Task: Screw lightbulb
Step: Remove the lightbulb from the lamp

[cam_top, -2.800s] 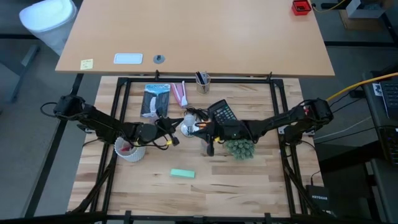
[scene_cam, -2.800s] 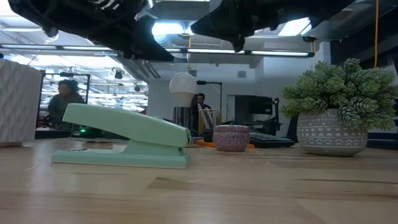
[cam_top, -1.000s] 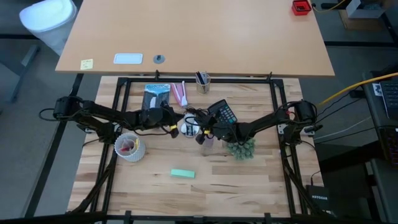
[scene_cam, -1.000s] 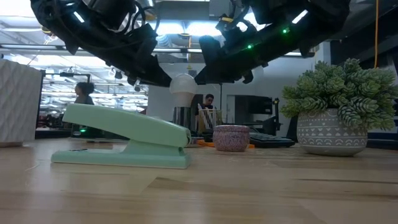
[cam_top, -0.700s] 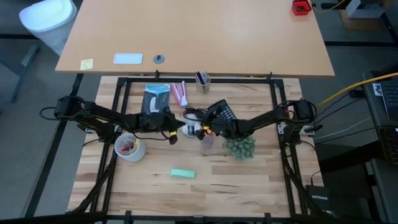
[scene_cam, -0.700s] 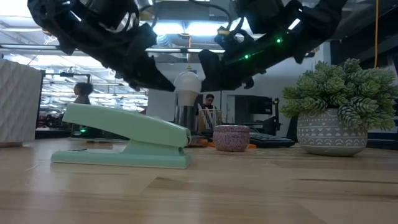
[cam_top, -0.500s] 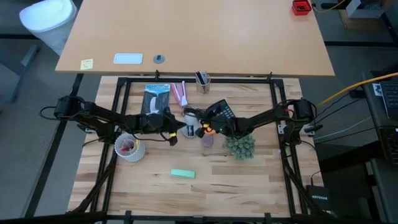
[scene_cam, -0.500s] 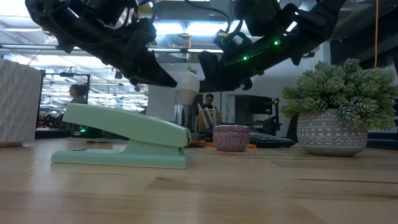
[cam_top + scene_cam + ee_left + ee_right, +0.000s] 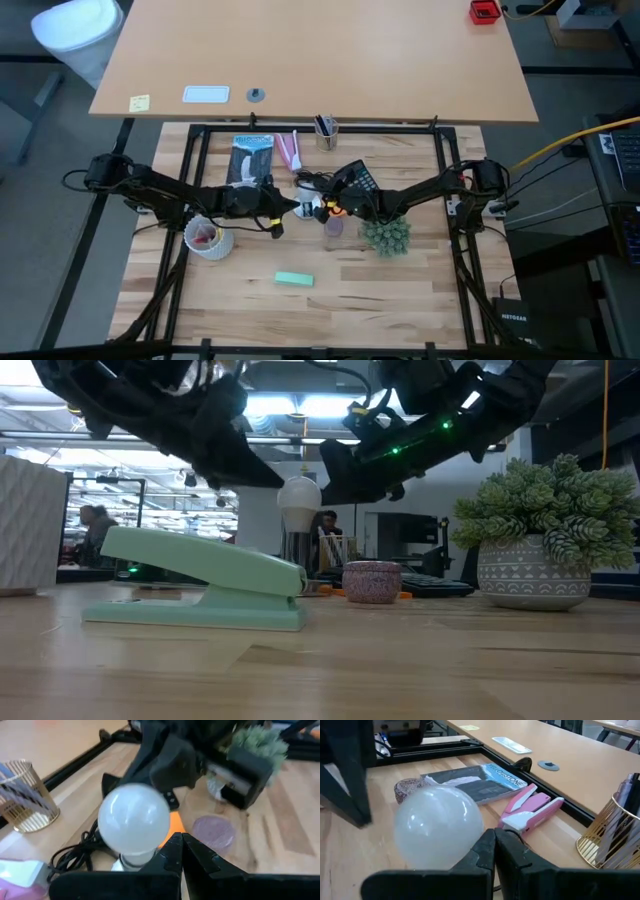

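Note:
The frosted white lightbulb [image 9: 299, 495] stands upright at the table's middle, its neck down in a dark socket [image 9: 296, 550] with a black cord. It also shows in the high view [image 9: 308, 206] and in the left wrist view [image 9: 134, 817] and right wrist view [image 9: 439, 827]. My left gripper [image 9: 287, 208] is shut, its tips close beside the bulb on the bulb's left. My right gripper [image 9: 324, 208] is shut, its tips close beside the bulb on its right. The bulb stands between the two. My left gripper's shut fingertips [image 9: 176, 840] lie level beside the bulb's lower side [image 9: 161, 842], coming from the table's left; whether they touch it, I cannot tell. My right gripper's shut fingertips [image 9: 490, 837] lie level beside the bulb's side [image 9: 477, 832], coming from the table's right; whether they touch it, I cannot tell.
A purple tin [image 9: 333, 226] and a potted plant [image 9: 385, 238] stand just near of my right arm. A black calculator [image 9: 358, 180] lies behind it. A white cup [image 9: 208, 238], a mint stapler [image 9: 293, 279], a pink stapler [image 9: 288, 150] and a gold pen cup [image 9: 326, 130] are around.
Both shut grippers have closed in on the bulb from either side. The bulb still stands upright. My left gripper has come down a little.

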